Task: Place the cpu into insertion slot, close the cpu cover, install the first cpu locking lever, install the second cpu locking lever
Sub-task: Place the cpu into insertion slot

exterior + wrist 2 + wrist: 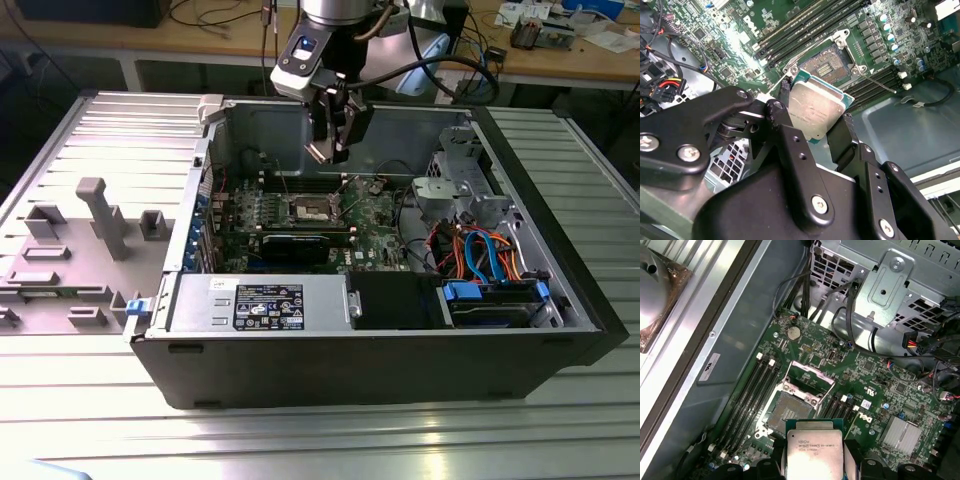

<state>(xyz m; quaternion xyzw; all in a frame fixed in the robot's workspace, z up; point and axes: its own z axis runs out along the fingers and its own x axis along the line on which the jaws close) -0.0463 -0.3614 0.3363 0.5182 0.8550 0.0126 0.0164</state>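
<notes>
My gripper (330, 150) hangs inside the open computer case, above the motherboard, shut on the cpu. In both wrist views the cpu (815, 112) (814, 447) is a flat square chip with a dull silver top and green edge, held by its sides between the black fingers (840, 132). The insertion slot (790, 410) (827, 62) (312, 208) lies bare just past the chip, its dark pin field showing. The cpu cover (807, 379), a silvery frame, stands raised at the slot's far edge. A thin wire locking lever (880, 82) sticks out beside the slot.
Long black memory slots (747, 400) flank the socket. A black graphics card (295, 243) lies in front of it, and the power supply (265, 300) sits at the case front. Drive cage (455, 190) and coloured cables (480, 255) fill the exterior view's right. Grey fixtures (100, 215) stand outside, left.
</notes>
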